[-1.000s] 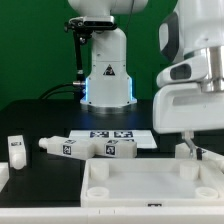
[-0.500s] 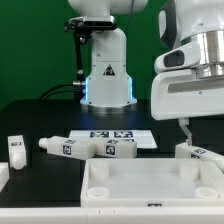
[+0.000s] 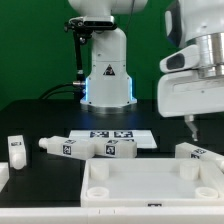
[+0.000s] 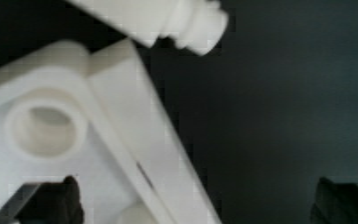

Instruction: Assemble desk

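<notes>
Risen since the earlier frames: gripper (image 3: 190, 127), now hanging clear above the right-hand leg (image 3: 195, 152) it was down around.

Exterior view, left to right:
- Left edge: single leg (image 3: 14, 150), tag facing out.
- Middle left: row of legs (image 3: 90, 147) lying end to end.
- Centre: marker board (image 3: 115, 134) just behind that row, robot base (image 3: 105, 70) further back.
- Lower centre to lower right: tabletop panel (image 3: 150, 182), recessed side up.

Wrist view only:
- Dark fingertips (image 4: 48, 200) spread wide, nothing pinched between them.
- Round socket (image 4: 43, 125) in a corner of the tabletop panel.
- Leg end (image 4: 172, 25) just beyond that corner.
</notes>
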Available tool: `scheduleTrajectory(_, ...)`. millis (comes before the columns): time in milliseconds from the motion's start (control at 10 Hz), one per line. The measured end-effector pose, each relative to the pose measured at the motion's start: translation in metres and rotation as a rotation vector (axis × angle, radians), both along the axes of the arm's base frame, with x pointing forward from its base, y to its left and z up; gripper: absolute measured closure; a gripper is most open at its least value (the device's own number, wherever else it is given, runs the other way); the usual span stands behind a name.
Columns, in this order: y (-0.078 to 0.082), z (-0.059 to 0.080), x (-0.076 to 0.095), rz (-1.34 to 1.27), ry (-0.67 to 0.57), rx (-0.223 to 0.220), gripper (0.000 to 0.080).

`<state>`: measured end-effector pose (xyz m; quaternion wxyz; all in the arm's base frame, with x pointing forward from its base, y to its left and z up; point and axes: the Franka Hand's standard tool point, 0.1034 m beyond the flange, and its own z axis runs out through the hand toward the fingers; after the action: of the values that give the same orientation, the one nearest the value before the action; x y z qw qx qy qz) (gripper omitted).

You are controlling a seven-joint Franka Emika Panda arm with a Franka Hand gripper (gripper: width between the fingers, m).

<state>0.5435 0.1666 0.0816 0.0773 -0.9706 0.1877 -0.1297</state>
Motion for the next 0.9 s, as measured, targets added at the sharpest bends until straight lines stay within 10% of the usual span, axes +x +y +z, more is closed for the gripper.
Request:
scheduleTrajectory(500,-0.01,-0.015,-0.019,0.51,-0.085,-0.19,0.0151)
scheduleTrajectory(900,-0.009,-0.017,-0.02,0.704,-0.088,-0.247,0.0151)
